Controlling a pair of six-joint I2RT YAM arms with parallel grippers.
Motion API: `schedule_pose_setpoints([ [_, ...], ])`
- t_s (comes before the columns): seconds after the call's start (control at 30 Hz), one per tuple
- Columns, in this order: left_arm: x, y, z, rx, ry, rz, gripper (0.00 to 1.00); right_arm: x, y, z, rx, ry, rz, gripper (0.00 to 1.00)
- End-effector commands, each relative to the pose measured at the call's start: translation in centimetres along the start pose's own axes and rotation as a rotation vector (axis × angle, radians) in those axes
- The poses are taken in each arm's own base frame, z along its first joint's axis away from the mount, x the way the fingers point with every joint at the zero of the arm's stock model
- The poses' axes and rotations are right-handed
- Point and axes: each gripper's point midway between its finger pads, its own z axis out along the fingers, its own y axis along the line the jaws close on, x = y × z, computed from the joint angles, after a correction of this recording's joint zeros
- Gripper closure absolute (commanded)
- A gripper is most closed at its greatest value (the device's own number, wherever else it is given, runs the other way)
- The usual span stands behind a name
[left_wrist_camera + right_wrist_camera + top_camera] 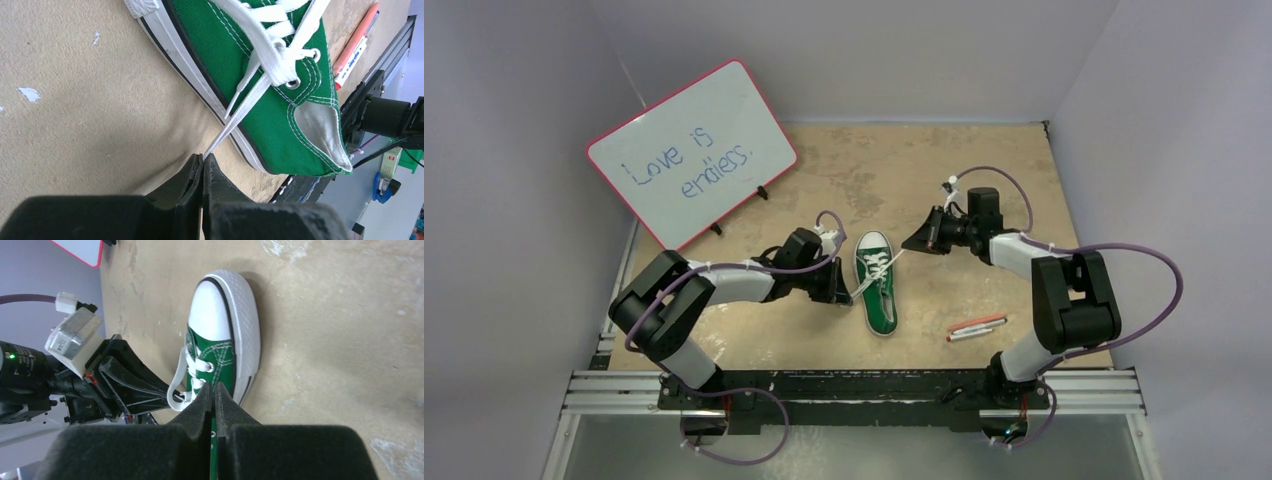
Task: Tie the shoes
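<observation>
The green shoe [880, 298] [260, 75] [222, 357] lies mid-table with its white toe cap pointing away from the arms. My left gripper [844, 291] [203, 158] sits low at the shoe's left side, shut on a white lace [235, 112] that runs taut from the top eyelet into its tips. My right gripper [912, 245] [214, 386] is at the shoe's right, near the toe, with its jaws shut. In the top view the other lace [896, 256] stretches from the shoe to its tips. In the right wrist view the pinched part is hidden.
A whiteboard [692, 150] with a pink rim stands at the back left. Three markers [976, 327] [355, 42] lie right of the shoe near the front edge. A metal rail [854, 390] runs along the near edge. Grey walls enclose the table.
</observation>
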Motion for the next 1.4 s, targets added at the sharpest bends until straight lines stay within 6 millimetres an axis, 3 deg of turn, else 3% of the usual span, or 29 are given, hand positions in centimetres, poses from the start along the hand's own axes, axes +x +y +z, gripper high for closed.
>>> schedule_pose_setpoints([
  [0.0, 2.3, 1.4, -0.2, -0.046, 0.070, -0.041, 1.00, -3.3, -1.1, -1.0, 0.040, -0.138, -0.035, 1.00],
  [0.23, 3.3, 2.9, -0.9, -0.118, 0.063, -0.065, 1.00, -3.4, -4.4, -1.7, 0.091, -0.167, 0.059, 1.00],
  [0.53, 3.6, 3.6, -0.8, -0.146, 0.062, -0.078, 1.00, -4.7, -5.7, -2.3, 0.048, -0.202, 0.132, 1.00],
  [0.8, 3.9, 3.8, -0.9, -0.149, 0.058, -0.075, 1.00, -4.1, -7.0, -2.4, 0.070, -0.206, 0.164, 1.00],
  [1.0, 2.9, 3.0, -0.9, -0.131, 0.050, -0.054, 1.00, -5.6, -6.1, -2.6, 0.094, -0.195, 0.086, 1.00],
  [1.07, 2.0, 2.5, -1.2, -0.135, 0.045, -0.033, 0.87, -5.8, -4.8, -2.9, 0.090, -0.164, 0.049, 0.99],
  [1.13, 0.7, 2.1, -1.8, -0.162, 0.023, -0.004, 0.72, -6.0, -3.6, -3.5, 0.128, -0.160, -0.003, 0.76],
  [1.2, -0.9, 1.6, -2.8, -0.184, -0.022, 0.026, 0.60, -5.9, -1.7, -4.1, 0.157, -0.149, -0.065, 0.59],
  [1.3, -3.2, 0.6, -4.6, -0.200, -0.100, 0.063, 0.46, -4.8, 0.2, -5.6, 0.248, -0.077, -0.127, 0.46],
  [1.37, -4.6, -0.1, -6.1, -0.211, -0.157, 0.083, 0.43, -4.7, 1.8, -8.0, 0.306, -0.082, -0.162, 0.40],
])
